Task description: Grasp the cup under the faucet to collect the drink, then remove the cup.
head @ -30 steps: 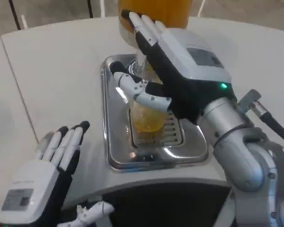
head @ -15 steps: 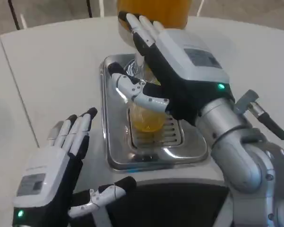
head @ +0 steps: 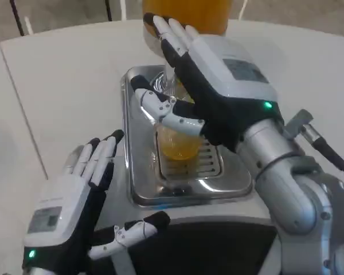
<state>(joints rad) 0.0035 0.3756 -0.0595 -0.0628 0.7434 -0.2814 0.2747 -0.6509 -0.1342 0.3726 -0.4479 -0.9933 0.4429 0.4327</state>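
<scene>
The right hand (head: 218, 86) is open over the cup (head: 176, 143) on the tray (head: 139, 172); the left hand (head: 69, 212) is hovering with fingers spread, holding nothing.

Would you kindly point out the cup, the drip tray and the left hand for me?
cup (head: 178, 147): head view, on its lower wall holding orange drink.
drip tray (head: 139, 177): head view, on its shiny left rim.
left hand (head: 66, 215): head view, on its white back.

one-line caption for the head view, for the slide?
Right hand over the cup of orange drink on the steel drip tray; left hand open alongside.
</scene>
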